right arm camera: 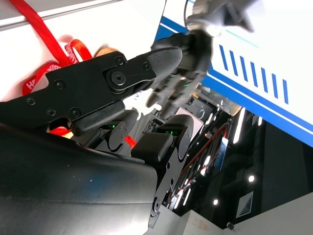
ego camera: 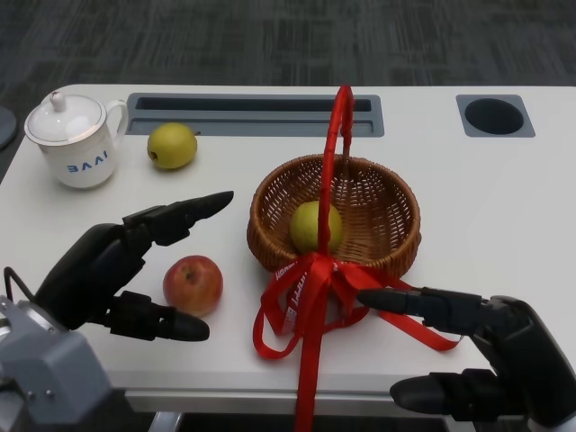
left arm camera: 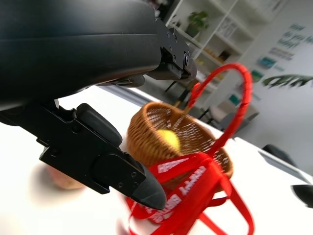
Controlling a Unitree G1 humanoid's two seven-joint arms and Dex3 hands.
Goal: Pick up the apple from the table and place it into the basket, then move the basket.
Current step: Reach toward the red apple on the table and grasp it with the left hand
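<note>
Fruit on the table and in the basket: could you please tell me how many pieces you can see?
3: a red apple by the left robot hand, a yellow-green fruit near the mug, and another inside the basket. None appears hidden.

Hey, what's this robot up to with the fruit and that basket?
It is about to pick up the red apple, which lies on the white table. Its left hand is open and nearing the apple, apparently not yet gripping. The wicker basket with red ribbon already holds a yellow-green fruit. The right hand waits open by the ribbon. Another yellow-green fruit and a lidded mug sit behind.
</note>
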